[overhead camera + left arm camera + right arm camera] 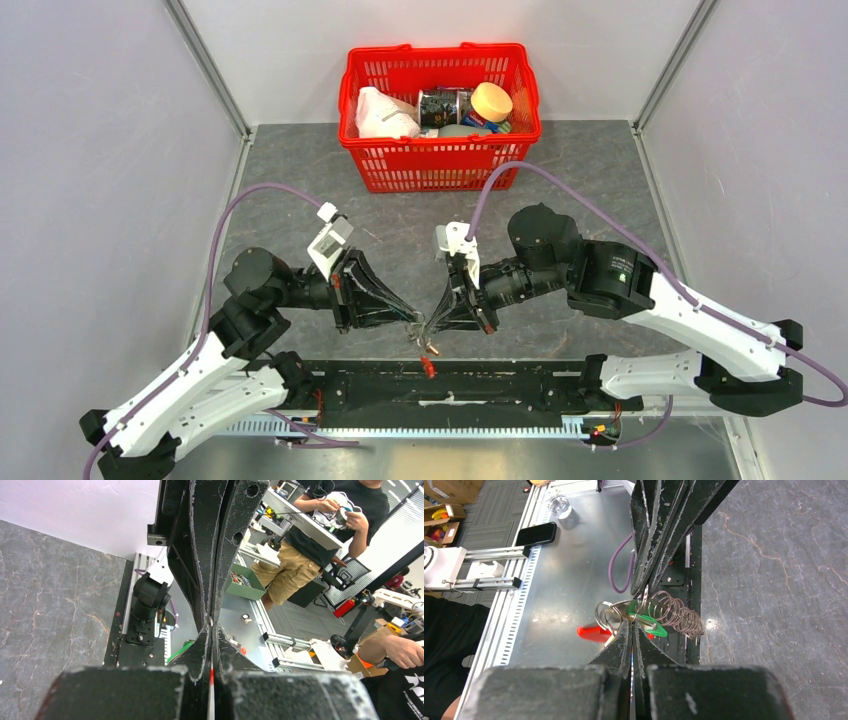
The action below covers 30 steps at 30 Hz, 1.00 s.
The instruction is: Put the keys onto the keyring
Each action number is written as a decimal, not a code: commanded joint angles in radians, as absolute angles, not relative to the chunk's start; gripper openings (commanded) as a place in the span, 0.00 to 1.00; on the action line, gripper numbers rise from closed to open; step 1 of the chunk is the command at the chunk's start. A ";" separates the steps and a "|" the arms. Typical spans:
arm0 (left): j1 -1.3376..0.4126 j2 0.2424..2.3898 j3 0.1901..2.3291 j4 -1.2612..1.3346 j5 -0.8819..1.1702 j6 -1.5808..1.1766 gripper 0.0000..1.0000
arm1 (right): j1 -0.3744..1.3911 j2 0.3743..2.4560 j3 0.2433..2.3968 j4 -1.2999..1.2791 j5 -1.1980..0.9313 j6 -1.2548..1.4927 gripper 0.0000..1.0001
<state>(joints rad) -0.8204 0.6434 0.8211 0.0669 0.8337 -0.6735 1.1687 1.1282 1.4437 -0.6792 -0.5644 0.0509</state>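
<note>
One keyring [603, 614] pinched between left end effector [410, 318] and right end effector [633, 626].

L gripper [210, 636] clamped tight, thin red sliver [211, 675] showing in the slit. R gripper [210, 611] meets it tip-to-tip from above. Grey tabletop [50, 605] to its left, person [300, 560] upper right.

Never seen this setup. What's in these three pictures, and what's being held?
Two robot arms, each ending in a two-finger gripper. The top view looks down from above; the other two come from cameras on the left and right wrists, showing their own fingers. On the grey table stands a red basket of groceries. The left gripper and right gripper meet tip to tip, both shut: the right pinches a green-headed key, the left seemingly the metal keyring beside a wire coil.
</note>
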 commanded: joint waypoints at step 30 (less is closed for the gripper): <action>-0.822 0.602 0.787 0.297 0.747 -0.788 0.02 | 1.200 1.052 1.474 -0.537 -0.319 0.263 0.42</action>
<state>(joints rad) -0.8204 0.6193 0.7818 0.2276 0.7609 -0.7551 1.1961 1.0500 1.4612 -0.6243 -0.3382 0.1776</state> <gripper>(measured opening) 0.022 0.419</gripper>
